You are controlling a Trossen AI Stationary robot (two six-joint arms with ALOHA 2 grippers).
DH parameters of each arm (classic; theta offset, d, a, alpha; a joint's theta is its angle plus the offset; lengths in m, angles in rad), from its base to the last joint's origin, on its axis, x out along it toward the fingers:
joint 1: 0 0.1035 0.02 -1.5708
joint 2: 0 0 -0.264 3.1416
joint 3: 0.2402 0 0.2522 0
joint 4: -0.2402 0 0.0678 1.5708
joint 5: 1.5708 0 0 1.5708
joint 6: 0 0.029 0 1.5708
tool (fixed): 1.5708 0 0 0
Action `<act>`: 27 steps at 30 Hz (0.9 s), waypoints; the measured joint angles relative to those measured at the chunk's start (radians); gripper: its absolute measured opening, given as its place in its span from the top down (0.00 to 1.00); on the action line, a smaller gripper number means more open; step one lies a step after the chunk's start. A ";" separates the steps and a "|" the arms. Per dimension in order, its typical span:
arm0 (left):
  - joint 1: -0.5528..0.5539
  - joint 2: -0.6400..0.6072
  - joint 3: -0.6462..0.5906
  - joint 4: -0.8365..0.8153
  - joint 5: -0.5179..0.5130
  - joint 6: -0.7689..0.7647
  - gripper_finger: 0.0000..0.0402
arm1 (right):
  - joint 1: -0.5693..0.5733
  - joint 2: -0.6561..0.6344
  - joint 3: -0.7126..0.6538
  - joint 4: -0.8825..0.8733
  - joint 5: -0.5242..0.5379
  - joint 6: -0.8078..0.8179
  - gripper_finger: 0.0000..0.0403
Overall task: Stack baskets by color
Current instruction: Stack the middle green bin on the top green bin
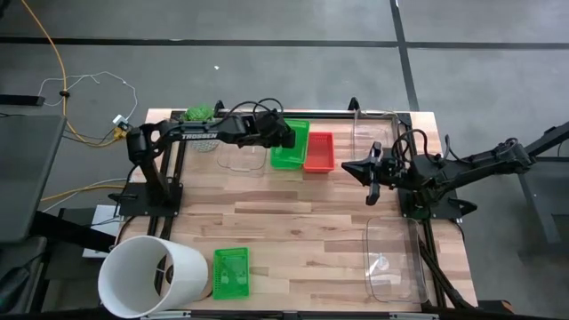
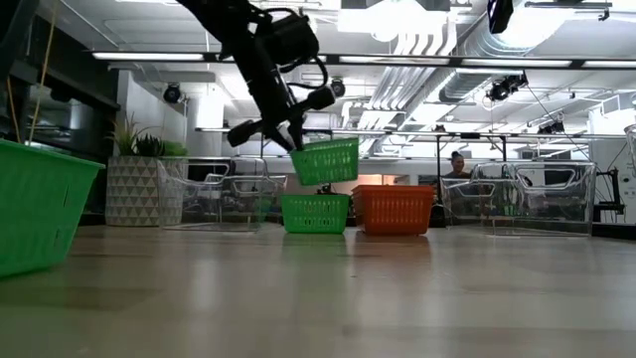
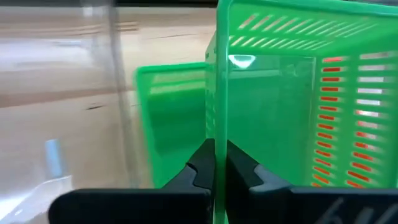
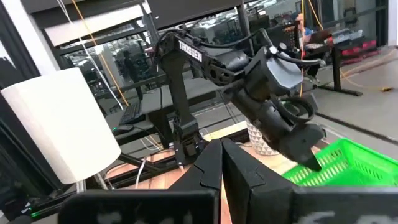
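My left gripper point(image 1: 289, 135) is shut on a green basket point(image 2: 326, 159) and holds it in the air at the far middle of the table. Under it a second green basket point(image 2: 315, 213) rests on its base, with a red basket point(image 2: 395, 209) right beside it on its right. A third green basket point(image 1: 231, 271) sits near the front edge. My right gripper point(image 1: 371, 182) hangs shut and empty at the right, fingers pointing toward the left arm. My left gripper pinches one side wall of the green basket at its top rim point(image 3: 217, 134), one finger inside the basket and one outside. The fingers slant down at it from the table's left. The basket hangs lifted clear, slightly tilted, above the other green basket.
A large white cylinder stands upright at the near left corner. Clear plastic bins stand at the far left point(image 1: 240, 158), the far right point(image 1: 373, 133) and the near right point(image 1: 396, 258). The table's middle is bare wood.
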 joint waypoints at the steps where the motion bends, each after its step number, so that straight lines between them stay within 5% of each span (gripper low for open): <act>1: 0.003 0.000 0.000 -0.014 -0.003 0.000 1.00 | 0.000 0.000 0.000 -0.004 0.000 0.005 1.00; 27: 0.002 0.015 -0.008 -0.059 0.003 -0.079 1.00 | 0.000 0.001 0.000 -0.024 0.007 -0.009 1.00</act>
